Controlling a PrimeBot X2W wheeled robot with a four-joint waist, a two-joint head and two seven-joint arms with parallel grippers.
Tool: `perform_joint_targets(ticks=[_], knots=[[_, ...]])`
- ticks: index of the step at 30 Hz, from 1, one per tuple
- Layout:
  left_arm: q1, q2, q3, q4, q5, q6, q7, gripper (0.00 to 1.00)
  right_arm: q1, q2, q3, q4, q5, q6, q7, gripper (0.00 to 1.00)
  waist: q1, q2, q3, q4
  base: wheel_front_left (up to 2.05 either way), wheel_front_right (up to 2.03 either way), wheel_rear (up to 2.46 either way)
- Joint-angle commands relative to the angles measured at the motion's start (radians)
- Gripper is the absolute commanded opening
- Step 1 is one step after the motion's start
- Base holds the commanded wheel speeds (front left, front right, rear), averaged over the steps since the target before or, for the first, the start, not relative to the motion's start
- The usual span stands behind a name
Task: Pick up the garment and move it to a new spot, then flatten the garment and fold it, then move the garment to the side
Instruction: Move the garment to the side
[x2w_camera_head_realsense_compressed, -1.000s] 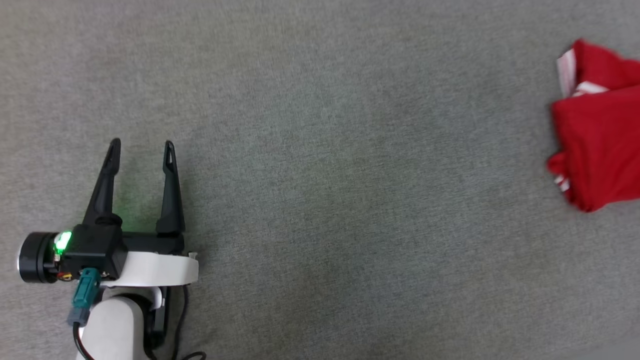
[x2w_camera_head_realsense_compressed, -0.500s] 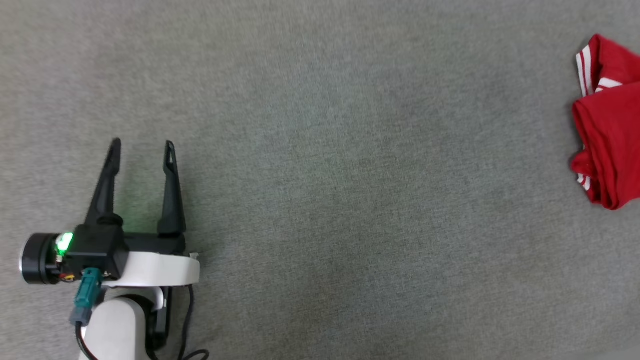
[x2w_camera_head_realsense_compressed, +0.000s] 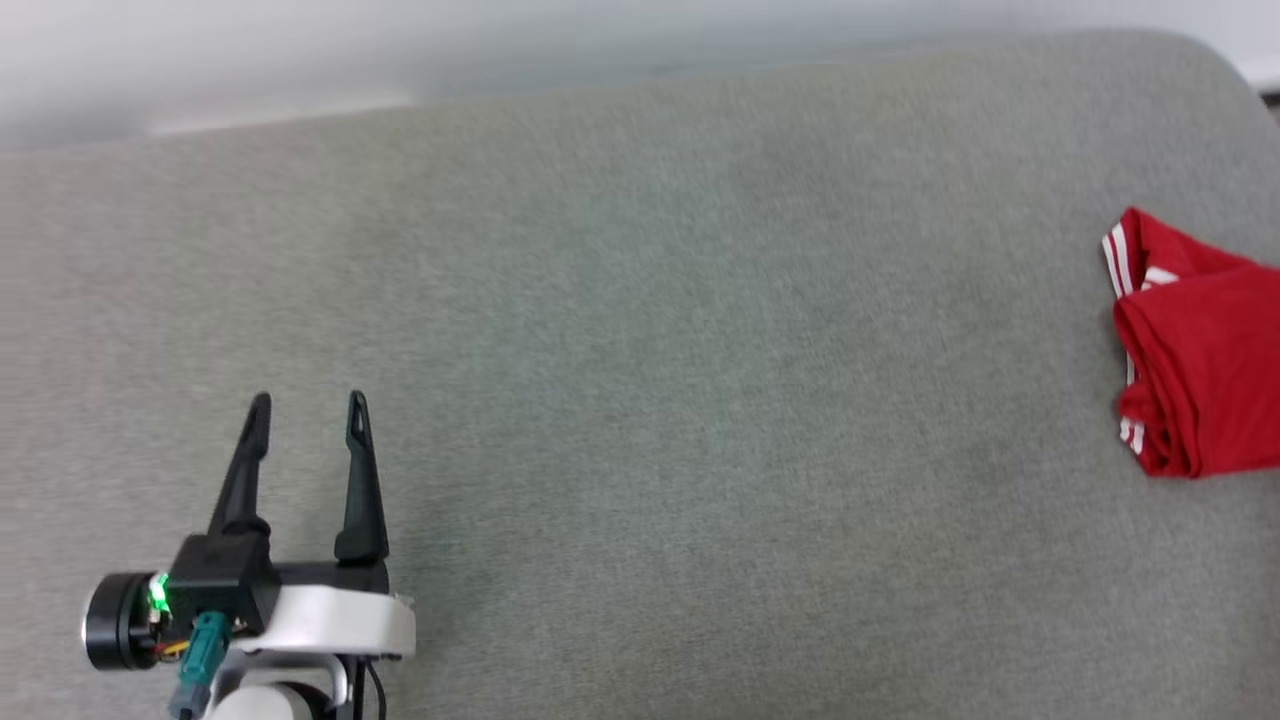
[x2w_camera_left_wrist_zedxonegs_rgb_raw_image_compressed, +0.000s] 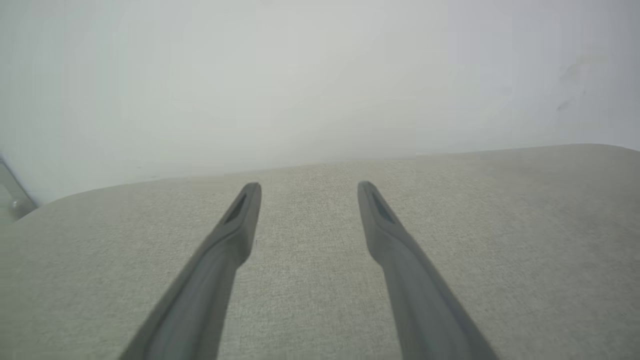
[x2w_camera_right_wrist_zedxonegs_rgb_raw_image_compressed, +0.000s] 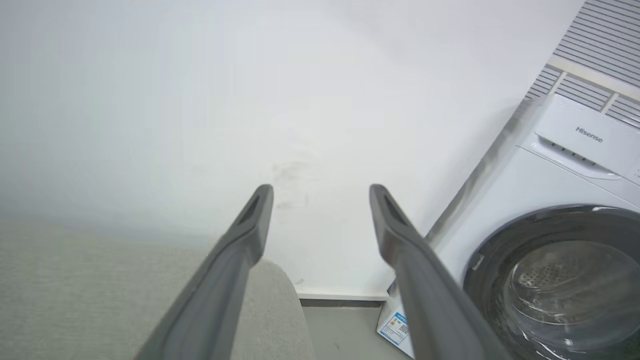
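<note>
Head view: the garment lies as a folded red bundle with white-striped trim at the right side of the grey cloth-covered bench, cut off by the picture's edge. Well apart from it, at the near left, the left jaws stand wide open over bare cloth, their dark fingers holding nothing. Right wrist view has the right jaws spread wide and empty too, pointing past the bench's rounded corner at a white wall, with a washing machine to the right.
</note>
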Motion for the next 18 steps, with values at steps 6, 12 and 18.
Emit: perform_joint_targets(ticks=[6, 12, 18], knots=[[0.037, -0.011, -0.009, 0.008, -0.006, 0.004, -0.002, 1.0, 0.124, 0.14, -0.021, -0.161, -0.025, -0.001, -0.077, 1.0, 0.0001, 0.0, -0.082, 0.074, 0.0, 0.0, 0.0], [0.052, -0.017, -0.014, 0.022, -0.01, 0.008, -0.002, 1.0, 0.282, 0.296, -0.021, -0.343, -0.038, -0.001, -0.088, 1.0, 0.0001, 0.0, -0.119, 0.116, 0.0, 0.0, 0.0], [0.063, -0.02, -0.022, 0.035, -0.011, 0.006, -0.002, 1.0, 0.413, 0.4, 0.002, -0.402, -0.025, -0.001, -0.088, 1.0, 0.0001, 0.0, -0.142, 0.142, 0.0, 0.0, 0.0]])
